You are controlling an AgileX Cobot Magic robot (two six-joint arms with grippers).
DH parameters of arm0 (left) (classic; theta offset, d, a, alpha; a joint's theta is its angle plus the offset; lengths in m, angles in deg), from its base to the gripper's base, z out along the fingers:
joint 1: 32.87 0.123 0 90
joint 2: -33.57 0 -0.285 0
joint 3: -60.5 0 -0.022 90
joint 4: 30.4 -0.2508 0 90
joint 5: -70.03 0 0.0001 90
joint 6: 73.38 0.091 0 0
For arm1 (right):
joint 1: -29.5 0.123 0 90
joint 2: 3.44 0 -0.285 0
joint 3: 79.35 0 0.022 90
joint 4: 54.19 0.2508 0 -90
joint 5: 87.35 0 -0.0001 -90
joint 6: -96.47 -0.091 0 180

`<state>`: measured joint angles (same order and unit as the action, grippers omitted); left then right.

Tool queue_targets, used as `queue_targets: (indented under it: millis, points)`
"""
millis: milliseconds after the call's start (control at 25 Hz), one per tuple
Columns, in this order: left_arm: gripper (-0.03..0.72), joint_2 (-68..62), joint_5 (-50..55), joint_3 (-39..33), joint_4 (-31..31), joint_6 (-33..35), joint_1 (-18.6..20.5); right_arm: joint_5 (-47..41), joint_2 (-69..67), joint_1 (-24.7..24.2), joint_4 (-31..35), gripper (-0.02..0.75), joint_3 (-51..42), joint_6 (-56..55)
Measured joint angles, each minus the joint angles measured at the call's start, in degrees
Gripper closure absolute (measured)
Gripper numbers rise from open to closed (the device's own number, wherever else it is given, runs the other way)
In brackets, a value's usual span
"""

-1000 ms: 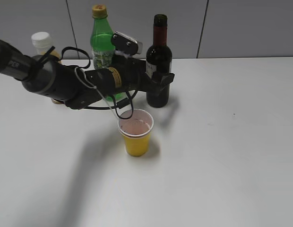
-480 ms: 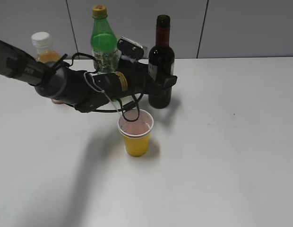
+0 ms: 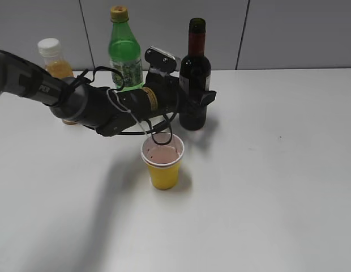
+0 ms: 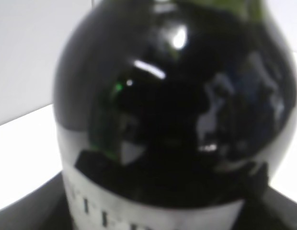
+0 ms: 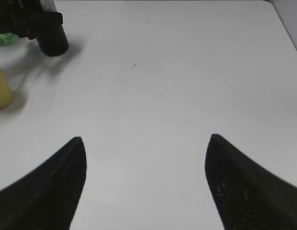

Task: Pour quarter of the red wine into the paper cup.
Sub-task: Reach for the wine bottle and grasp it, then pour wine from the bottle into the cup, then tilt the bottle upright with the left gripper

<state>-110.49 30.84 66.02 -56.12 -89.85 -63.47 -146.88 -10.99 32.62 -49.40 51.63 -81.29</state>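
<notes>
The red wine bottle [image 3: 196, 61], dark glass with a red foil neck and white label, stands upright at the back of the table, behind the paper cup. My left gripper [image 3: 195, 97] is shut on its body at label height. The bottle's dark shoulder and label fill the left wrist view [image 4: 177, 105]. The yellow paper cup [image 3: 164, 171] stands in front of the bottle with a little reddish liquid inside. The right wrist view shows the bottle's base [image 5: 51, 40] and the cup's edge [image 5: 1, 91] at far left. My right gripper [image 5: 144, 143] is open and empty over bare table.
A green plastic bottle [image 3: 124, 51] and an orange juice bottle with a white cap [image 3: 54, 58] stand at the back left, behind my left arm [image 3: 90, 105]. The white table [image 3: 277, 170] ends at a grey wall behind.
My left gripper has nudged the wine bottle slightly right and closed on it, keeping it upright. The cup has not moved.
</notes>
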Motion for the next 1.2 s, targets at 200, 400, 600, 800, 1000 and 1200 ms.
queue_targets:
  millis: [200,400,600,800,1000,1200]
  points:
    - [0.140,0.05,0.00,0.03,0.00,0.09,0.00,0.04,0.00,0.00,0.00,0.155,0.00,0.00]
    - [0.141,1.22,2.07,-0.16,0.04,-0.08,-0.06,0.04,0.00,0.00,0.00,0.155,0.00,0.00]
    - [0.142,3.24,4.16,-0.29,0.00,-0.16,-0.06,0.04,0.00,0.00,0.00,0.155,0.00,0.00]
    - [0.142,5.91,4.16,-0.29,0.05,-0.14,-0.01,0.05,0.00,0.00,0.00,0.155,0.00,0.00]
    - [0.142,9.74,5.08,-1.63,0.06,-0.20,-0.23,0.05,0.00,0.00,0.00,0.155,0.00,0.00]
    - [0.142,16.77,7.17,-7.56,0.06,-0.02,-0.37,0.05,0.00,0.00,0.00,0.155,0.00,0.00]
